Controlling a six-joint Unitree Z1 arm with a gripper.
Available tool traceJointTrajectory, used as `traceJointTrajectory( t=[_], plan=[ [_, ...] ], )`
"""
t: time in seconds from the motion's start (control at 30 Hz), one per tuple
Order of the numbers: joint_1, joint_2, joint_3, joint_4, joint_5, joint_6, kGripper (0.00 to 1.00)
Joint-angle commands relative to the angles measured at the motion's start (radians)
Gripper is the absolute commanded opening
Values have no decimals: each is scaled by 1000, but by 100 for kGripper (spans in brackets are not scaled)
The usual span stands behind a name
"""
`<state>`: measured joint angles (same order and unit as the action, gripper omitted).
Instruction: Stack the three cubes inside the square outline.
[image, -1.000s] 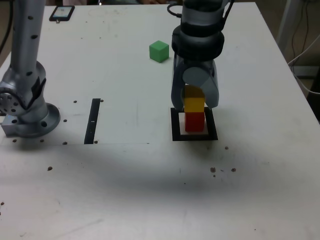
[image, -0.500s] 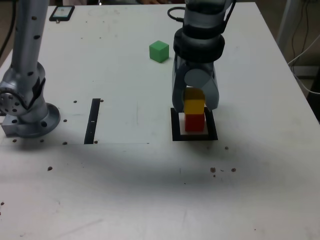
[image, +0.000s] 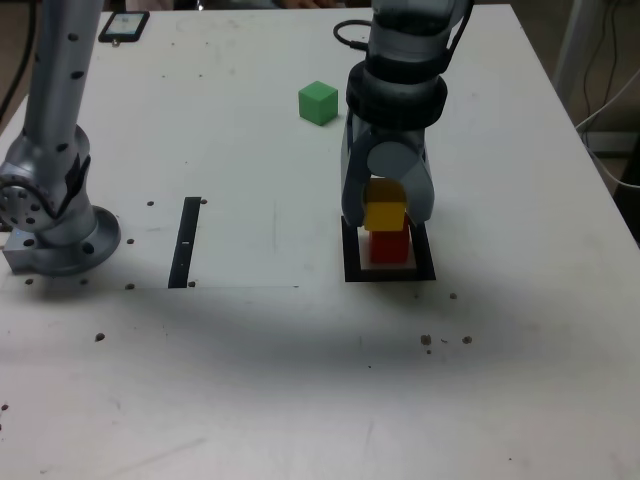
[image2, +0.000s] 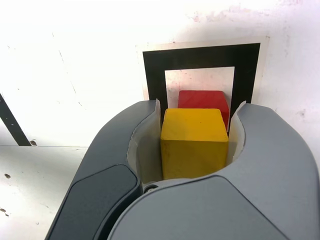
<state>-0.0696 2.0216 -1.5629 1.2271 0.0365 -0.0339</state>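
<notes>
Exterior view: shows a plain yellow cube (image: 385, 207) over a matte red cube (image: 389, 247), offset slightly toward the exterior view's left. Looks sharp-edged in the wrist view, bright on one face and darker mustard on another. Has it between the opening fingers of the gripper (image2: 194, 135). Cannot tell whether it touches the red one, set inside the black square outline (image: 354, 272). Also shows a light green cube (image: 318, 103), well apart on the white table (image: 250, 400).
</notes>
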Motion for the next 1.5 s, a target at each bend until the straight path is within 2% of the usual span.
traceJointTrajectory(
  t=[0.0, 0.17, 0.43, 0.67, 0.87, 1.17, 1.47],
  plan=[
    [4, 4, 0, 3, -1, 4, 60],
    [7, 4, -1, -5, -2, 14, 69],
    [7, 7, 4, -12, -23, 23, 73],
    [7, -7, 19, -16, -32, 23, 98],
    [29, -63, 39, 1, -25, 30, 99],
    [203, -173, 36, 57, -1, 101, 99],
    [476, -159, -15, 55, 28, 273, 100]
  ],
)
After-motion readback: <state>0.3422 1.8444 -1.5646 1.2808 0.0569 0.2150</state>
